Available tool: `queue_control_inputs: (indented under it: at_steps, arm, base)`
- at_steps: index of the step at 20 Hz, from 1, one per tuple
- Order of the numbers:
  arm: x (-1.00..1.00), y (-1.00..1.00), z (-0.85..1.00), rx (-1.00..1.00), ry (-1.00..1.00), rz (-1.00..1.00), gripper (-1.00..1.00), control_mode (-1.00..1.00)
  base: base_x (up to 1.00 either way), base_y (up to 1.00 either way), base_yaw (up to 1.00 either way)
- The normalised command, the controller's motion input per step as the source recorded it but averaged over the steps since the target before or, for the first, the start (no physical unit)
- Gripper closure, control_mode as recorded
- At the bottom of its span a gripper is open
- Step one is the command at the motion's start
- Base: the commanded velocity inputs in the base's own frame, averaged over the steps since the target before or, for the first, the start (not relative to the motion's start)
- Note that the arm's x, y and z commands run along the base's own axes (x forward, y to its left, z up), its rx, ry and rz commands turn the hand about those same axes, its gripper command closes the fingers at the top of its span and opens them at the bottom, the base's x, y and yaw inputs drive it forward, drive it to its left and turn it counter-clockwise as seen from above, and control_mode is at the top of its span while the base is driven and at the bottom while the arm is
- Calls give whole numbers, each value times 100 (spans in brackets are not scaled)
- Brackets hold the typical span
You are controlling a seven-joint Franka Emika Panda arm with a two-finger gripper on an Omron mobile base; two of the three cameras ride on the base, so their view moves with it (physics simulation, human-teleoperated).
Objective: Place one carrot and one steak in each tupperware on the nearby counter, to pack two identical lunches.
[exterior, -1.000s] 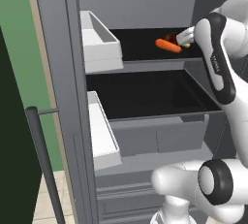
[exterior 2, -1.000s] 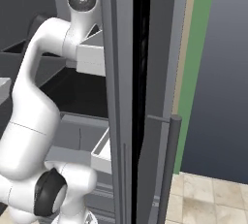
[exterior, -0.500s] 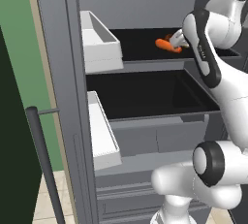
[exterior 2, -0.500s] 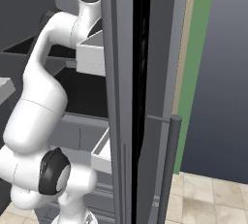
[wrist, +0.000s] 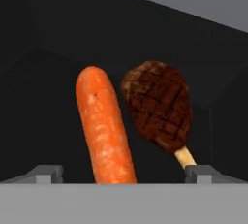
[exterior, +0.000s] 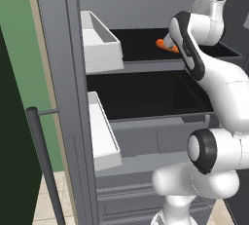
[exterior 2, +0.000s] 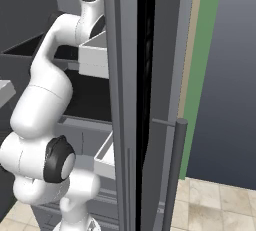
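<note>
two foods lie right in front of the gripper (wrist: 123,174) in the hand view, and its jaws are spread wide with nothing between the tips except the near end of the carrot (wrist: 103,126). the carrot runs away from the gripper, lying flat on the dark shelf (wrist: 43,121). just beside it, touching or almost touching near the top, is the steak (wrist: 157,104), a brown grilled piece with a pale bone stub pointing back toward one fingertip.

from the left base view the arm (exterior: 202,53) reaches up into the open fridge (exterior: 56,73), and you can see a bit of the carrot (exterior: 164,45) on the upper shelf (exterior: 136,44) poking out from behind the arm's wrist. a white bin (exterior: 99,41) sits at the left of that shelf, another bin (exterior: 102,131) lower down. in the right base view the arm (exterior 2: 47,85) bends into the fridge past the door edge (exterior 2: 125,100); the gripper is hidden there.
</note>
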Motion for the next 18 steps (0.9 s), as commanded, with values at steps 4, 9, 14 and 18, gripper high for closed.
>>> queue_control_inputs:
  at_steps: [4,9,14,18]
  arm:
    - [63,0,-31,-3,0,-2,-100,-100]
    - [12,0,-1,0,0,0,-100,-100]
    - [-9,7,-19,1,-1,0,-100,-100]
    - [-32,11,-9,0,-9,0,-100,-100]
  base:
    - [0,0,0]
    - [0,0,0]
    - [0,0,0]
    - [0,0,0]
